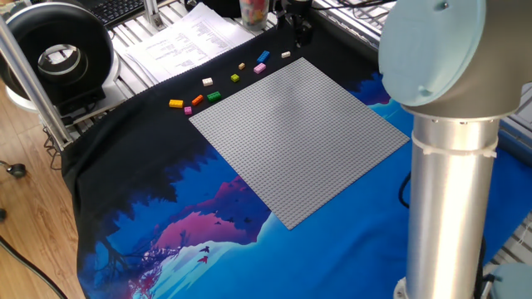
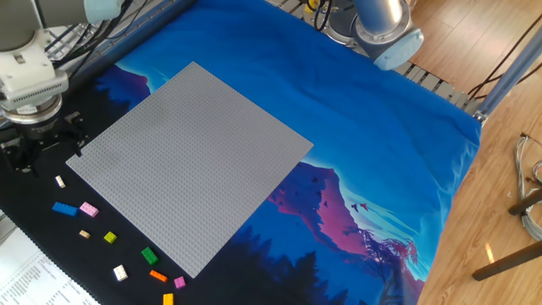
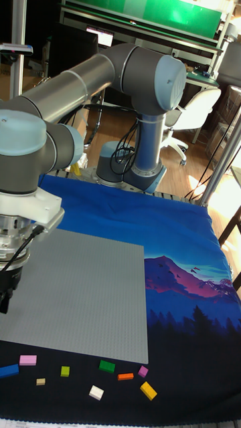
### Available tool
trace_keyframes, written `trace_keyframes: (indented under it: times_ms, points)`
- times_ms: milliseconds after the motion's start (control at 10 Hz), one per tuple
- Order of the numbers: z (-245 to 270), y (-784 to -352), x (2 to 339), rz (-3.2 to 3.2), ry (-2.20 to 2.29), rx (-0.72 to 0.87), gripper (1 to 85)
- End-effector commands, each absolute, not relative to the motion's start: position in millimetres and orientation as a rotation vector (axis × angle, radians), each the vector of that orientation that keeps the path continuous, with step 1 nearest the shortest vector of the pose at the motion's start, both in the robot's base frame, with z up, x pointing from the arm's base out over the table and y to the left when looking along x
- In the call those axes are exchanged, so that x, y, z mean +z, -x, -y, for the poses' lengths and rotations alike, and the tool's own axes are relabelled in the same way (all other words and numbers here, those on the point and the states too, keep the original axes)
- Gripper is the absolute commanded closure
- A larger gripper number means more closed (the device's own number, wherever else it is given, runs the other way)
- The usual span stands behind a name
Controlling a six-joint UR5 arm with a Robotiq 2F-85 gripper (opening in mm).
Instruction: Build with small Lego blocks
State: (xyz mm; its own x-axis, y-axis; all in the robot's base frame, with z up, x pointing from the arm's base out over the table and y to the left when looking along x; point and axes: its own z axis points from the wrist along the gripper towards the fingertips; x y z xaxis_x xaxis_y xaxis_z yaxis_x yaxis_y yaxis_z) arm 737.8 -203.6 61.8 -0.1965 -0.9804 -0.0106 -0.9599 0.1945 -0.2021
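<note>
1. The gripper (image 2: 25, 152) is seen hanging over the black strip of cloth just off a corner of the grey baseplate (image 2: 190, 161), at the end of the brick row. Nothing is seen between its dark fingers; how wide they stand cannot be told from these views.
2. The small Lego blocks are seen lying loose on the desk, in a line beside one edge of the baseplate, none on its studs.
3. The white brick (image 2: 59, 181) is judged nearest, just beside the gripper and towards the paper-side edge of the desk; the blue brick (image 2: 63, 208) and pink brick (image 2: 89, 209) follow, the blue one's long axis roughly along the row.
4. Further along, the tan brick (image 2: 84, 234), lime brick (image 2: 110, 238), green brick (image 2: 150, 255) and orange-yellow brick (image 2: 168, 298) are well apart from the gripper.
5. A clear tub of coloured pieces is seen beyond the cloth's edge; the baseplate is bare.
</note>
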Motion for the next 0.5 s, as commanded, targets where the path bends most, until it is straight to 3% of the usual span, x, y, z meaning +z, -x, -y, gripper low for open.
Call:
trace_keyframes:
  times_ms: [0, 400]
  points:
    - [195.1, -737.9, 62.4, -2.312, 1.868, -0.18, 10.3]
    - [219.2, -752.3, 49.5, -2.279, 1.946, -0.202, 11.3]
